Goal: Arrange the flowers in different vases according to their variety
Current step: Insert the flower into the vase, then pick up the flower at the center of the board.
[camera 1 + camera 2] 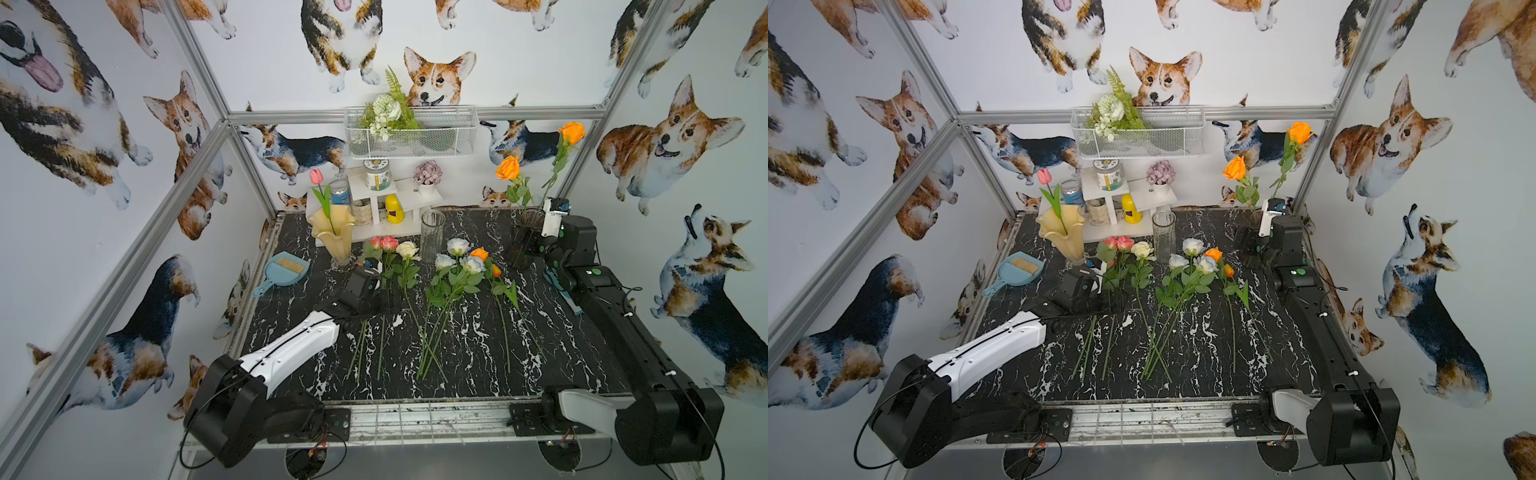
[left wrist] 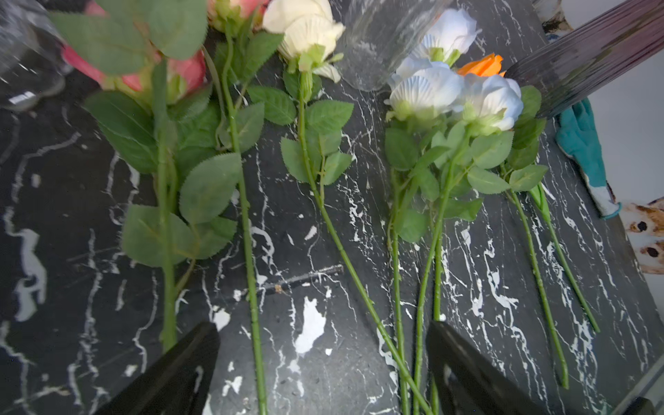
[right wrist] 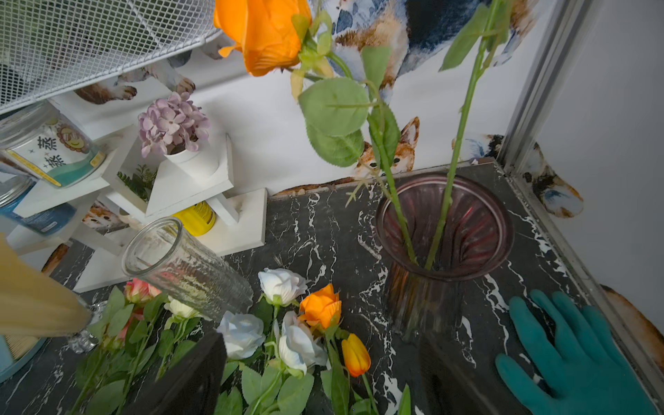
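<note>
Flowers [image 2: 305, 36] lying flat, several stems [image 2: 252, 305] between spread left fingers [image 2: 172, 373], seemingly untouched

Both top views high from front; wrist views close, sharing flowers [image 2: 424, 90]

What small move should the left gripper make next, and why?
Probably lower the open left gripper onto the pink rose stem between its jaws, then close: that rose lies unsorted on the marble table, and the clear ribbed glass vase stands empty.
</note>
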Available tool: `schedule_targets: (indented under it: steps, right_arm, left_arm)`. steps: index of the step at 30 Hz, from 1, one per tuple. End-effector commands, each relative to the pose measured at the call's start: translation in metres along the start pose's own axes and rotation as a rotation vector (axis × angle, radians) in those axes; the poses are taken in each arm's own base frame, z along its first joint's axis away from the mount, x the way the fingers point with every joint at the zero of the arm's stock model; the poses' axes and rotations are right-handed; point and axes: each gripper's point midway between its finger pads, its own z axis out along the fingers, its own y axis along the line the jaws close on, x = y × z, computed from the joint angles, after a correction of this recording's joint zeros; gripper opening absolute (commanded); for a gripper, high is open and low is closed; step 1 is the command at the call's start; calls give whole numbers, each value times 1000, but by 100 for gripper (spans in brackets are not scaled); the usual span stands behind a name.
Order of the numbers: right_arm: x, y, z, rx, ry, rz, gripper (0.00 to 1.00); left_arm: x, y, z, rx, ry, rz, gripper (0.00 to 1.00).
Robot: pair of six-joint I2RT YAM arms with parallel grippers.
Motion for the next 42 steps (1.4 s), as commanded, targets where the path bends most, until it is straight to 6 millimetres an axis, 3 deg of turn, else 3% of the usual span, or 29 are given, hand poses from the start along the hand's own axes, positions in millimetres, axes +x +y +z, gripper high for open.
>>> schedule_targets:
  steps: [1, 5, 6, 14, 18, 29, 39, 42]
  right_arm:
    - [17, 0, -5, -4, 64, 18, 89]
    - [29, -6, -6, 22, 96, 18, 89]
    - [24, -5, -14, 17, 73, 14, 89]
    - [29, -7, -21, 29, 83, 14, 89]
    - [30, -7, -22, 32, 89, 14, 89]
    - [38, -9, -22, 35, 102, 15, 89]
    - [40, -8, -21, 27, 113, 16, 89]
    - [40, -8, -22, 27, 113, 15, 89]
  left_arm:
    - [7, -5, 10, -34, 17, -124, 91]
    - [25, -11, 30, -100, 99, -156, 87]
    - [28, -12, 35, -124, 117, -155, 86]
    - [50, -26, 64, -235, 223, -126, 72]
    - [55, -24, 71, -262, 242, -153, 61]
    - [62, -36, 92, -223, 279, -223, 56]
    - [68, -31, 96, -269, 323, -201, 31]
    - [73, -29, 95, -283, 336, -192, 29]
